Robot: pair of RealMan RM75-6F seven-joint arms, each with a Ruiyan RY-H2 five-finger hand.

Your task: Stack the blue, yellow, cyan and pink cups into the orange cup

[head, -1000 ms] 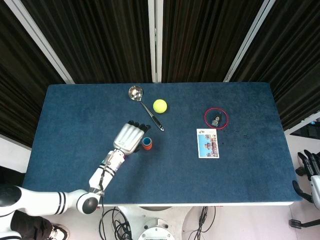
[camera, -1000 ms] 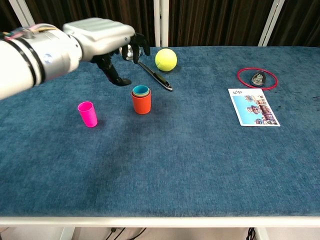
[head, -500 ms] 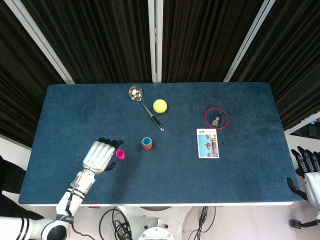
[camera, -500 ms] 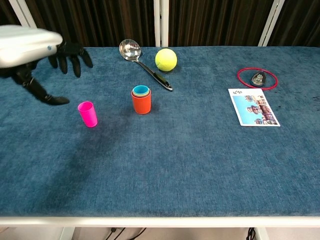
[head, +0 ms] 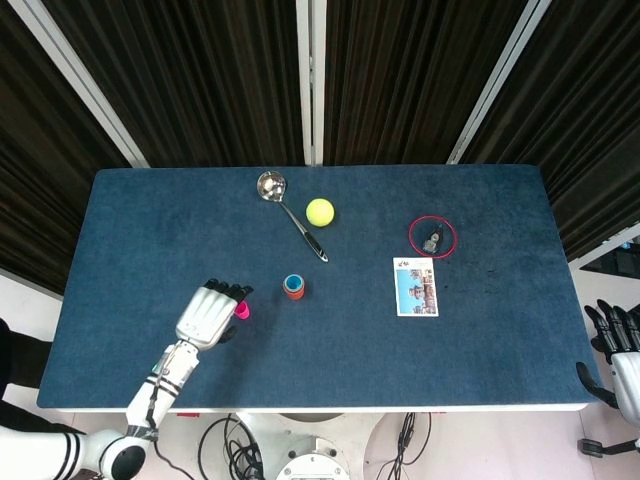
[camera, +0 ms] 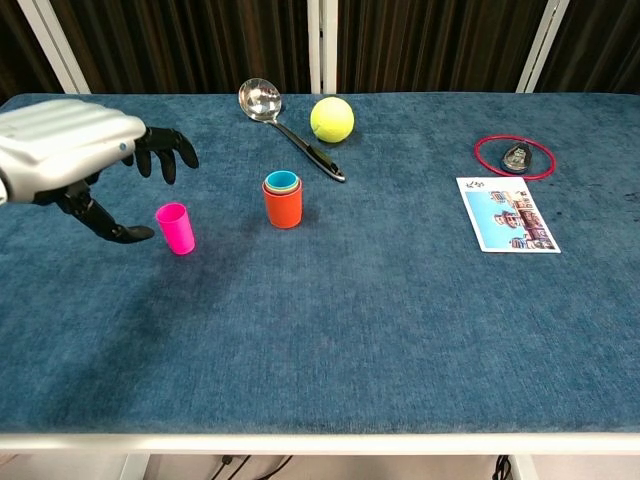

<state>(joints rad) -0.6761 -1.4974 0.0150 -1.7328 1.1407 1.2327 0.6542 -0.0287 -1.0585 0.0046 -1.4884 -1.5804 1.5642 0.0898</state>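
The orange cup stands upright near the table's middle, with yellow and cyan cups nested inside it; any blue cup is hidden within. A pink cup stands alone to its left. My left hand hovers open right beside the pink cup, its fingers spread above and its thumb low at the cup's left side, not touching. My right hand hangs off the table's right edge, holding nothing.
A metal ladle and a yellow tennis ball lie behind the orange cup. A postcard and a red ring around a small object sit at the right.
My left hand withdrew from the orange cup to the left, then came back in close to the pink cup. The cups have not moved.
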